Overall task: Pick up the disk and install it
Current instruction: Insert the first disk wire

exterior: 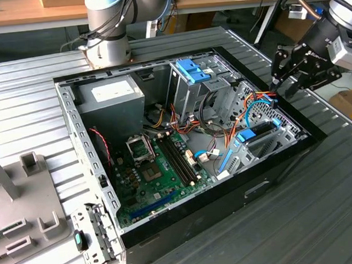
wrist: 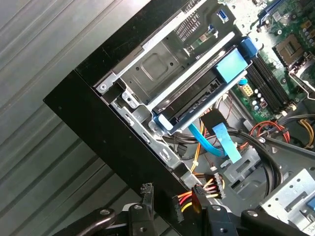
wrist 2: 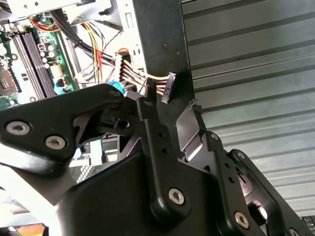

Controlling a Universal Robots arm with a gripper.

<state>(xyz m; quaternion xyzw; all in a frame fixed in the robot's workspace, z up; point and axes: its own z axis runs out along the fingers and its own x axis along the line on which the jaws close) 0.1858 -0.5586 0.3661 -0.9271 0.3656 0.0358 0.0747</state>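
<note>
My fingers (exterior: 277, 87) hover tilted over the open computer case's (exterior: 188, 225) black rim, about midway along its side on the exterior view's right, spread apart and gripping nothing. Just inside that rim, the disk (wrist: 197, 93) sits seated in its metal bay, edge-on, its blue carrier (wrist: 230, 68) framing the dark drive body.

Even, fairly bright daylight-like light fills all views, with soft shadows inside the open computer case (exterior: 286, 154), mild glare on the ribbed metal table (exterior: 33, 75) and blurred near linkages
</note>
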